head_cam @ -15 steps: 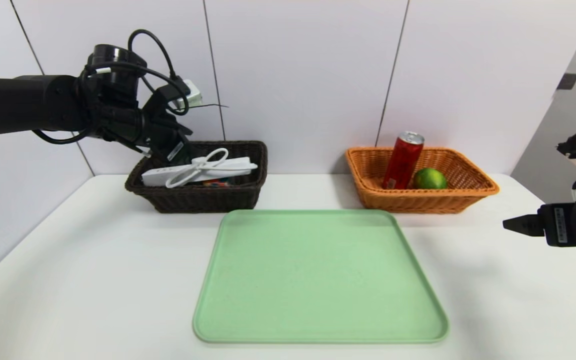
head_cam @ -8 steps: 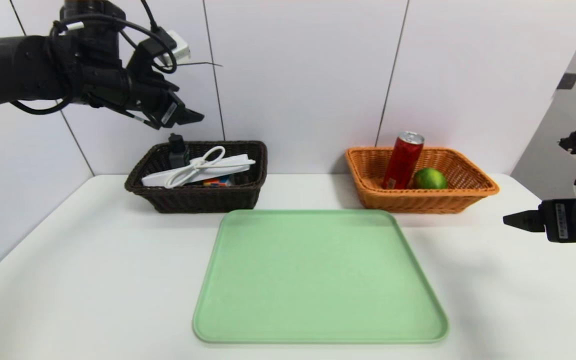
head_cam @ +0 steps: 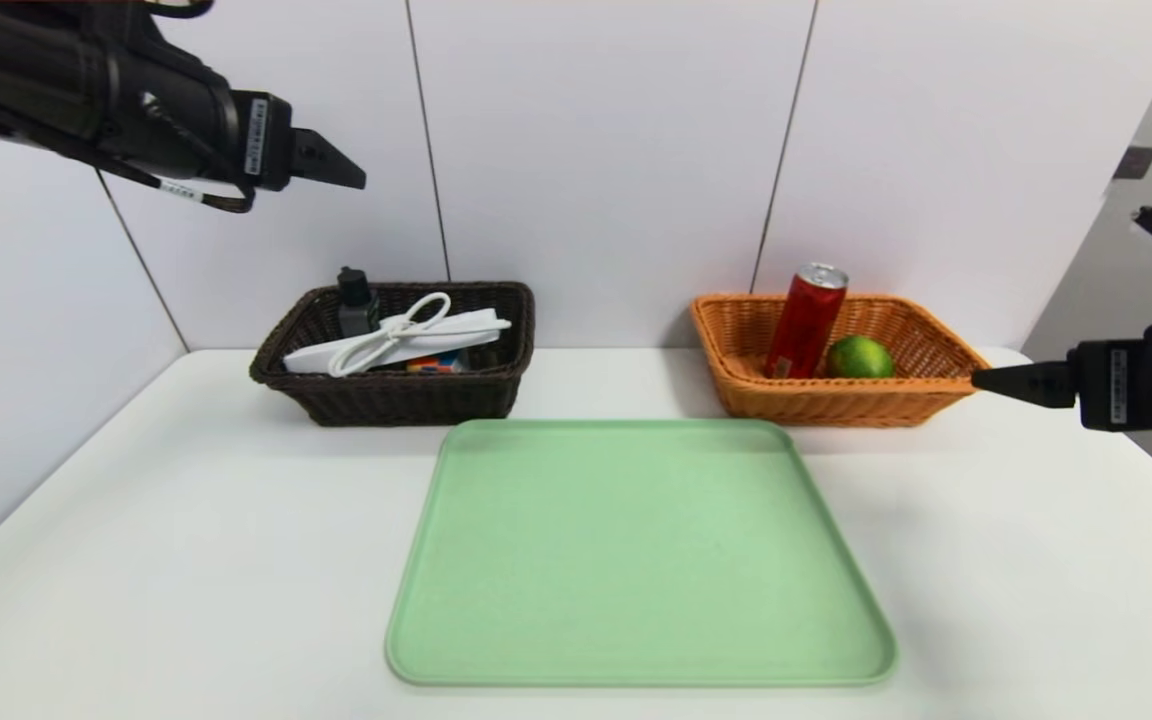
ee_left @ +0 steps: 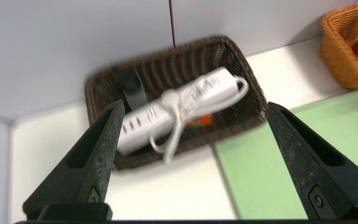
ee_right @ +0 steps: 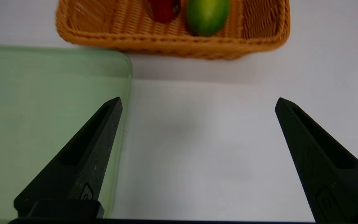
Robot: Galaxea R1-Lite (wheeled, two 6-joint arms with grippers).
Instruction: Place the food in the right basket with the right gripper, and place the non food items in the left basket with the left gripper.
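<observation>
Nearest me, green tray (head_cam: 640,550) on the tabletop (head_cam: 136,560) has nothing on it, so I judge sorting is finished. My right pincer (head_cam: 996,381) hangs low at the right edge, just in front of the orange basket (head_cam: 841,405); fingers spread wide, nothing between them. My left pincer (head_cam: 341,175) is high over the dark basket (head_cam: 391,395), also wide open and holding nothing, which fits a drop just made. Far side: dark basket holds a white power strip (head_cam: 396,345) with its cord looped on top, a black plug (head_cam: 356,300) upright at the back wall; non-food, so left. Orange basket holds a red can (head_cam: 806,320) leaning on the rim and a lime (head_cam: 859,357) beside it; food, so right. Left wrist view shows a coloured cube (ee_left: 199,120) under the strip, barely visible from the head view. Right wrist view shows bare tabletop between my fingers.
</observation>
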